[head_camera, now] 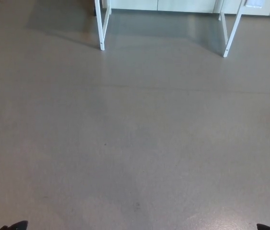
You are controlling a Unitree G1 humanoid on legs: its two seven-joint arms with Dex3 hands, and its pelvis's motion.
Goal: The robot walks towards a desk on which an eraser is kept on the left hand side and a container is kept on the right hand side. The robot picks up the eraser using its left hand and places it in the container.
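Note:
Neither the eraser nor the container shows in the head view. Only the desk's white legs appear at the top: the left leg (100, 26) and the right leg (231, 31). The desktop is out of frame above. A black tip of my left hand (14, 225) pokes in at the bottom left edge, and a black tip of my right hand (268, 227) at the bottom right edge. Too little of either shows to read its fingers.
Grey-brown floor (135, 143) stretches from me to the desk. White cabinet fronts (163, 5) run along the wall behind the desk. A faint seam crosses the floor at about a third of the way down.

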